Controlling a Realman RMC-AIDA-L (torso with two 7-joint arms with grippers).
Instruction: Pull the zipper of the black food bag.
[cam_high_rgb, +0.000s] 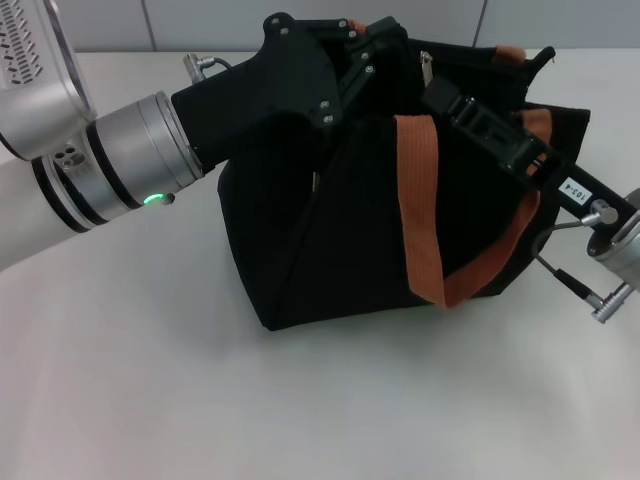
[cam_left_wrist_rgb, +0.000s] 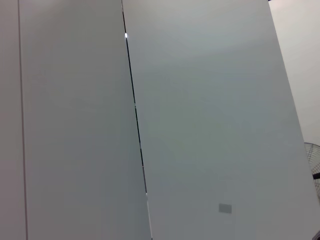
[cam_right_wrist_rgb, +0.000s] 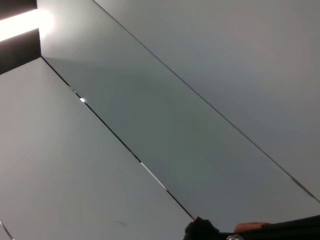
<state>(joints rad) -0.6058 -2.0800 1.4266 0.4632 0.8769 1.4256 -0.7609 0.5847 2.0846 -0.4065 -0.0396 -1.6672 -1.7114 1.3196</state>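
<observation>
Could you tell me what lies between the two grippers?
Head view: the zipper, between left gripper and right gripper atop the black food bag.

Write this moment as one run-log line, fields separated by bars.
left gripper: at bag top | right gripper: at bag top | black food bag: upright on table | zipper: visible at top

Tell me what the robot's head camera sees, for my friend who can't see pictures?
A big black food bag with orange handles sits on a white table, and both robot arms reach to its top. The left gripper and right gripper meet near a small silver zipper.
</observation>
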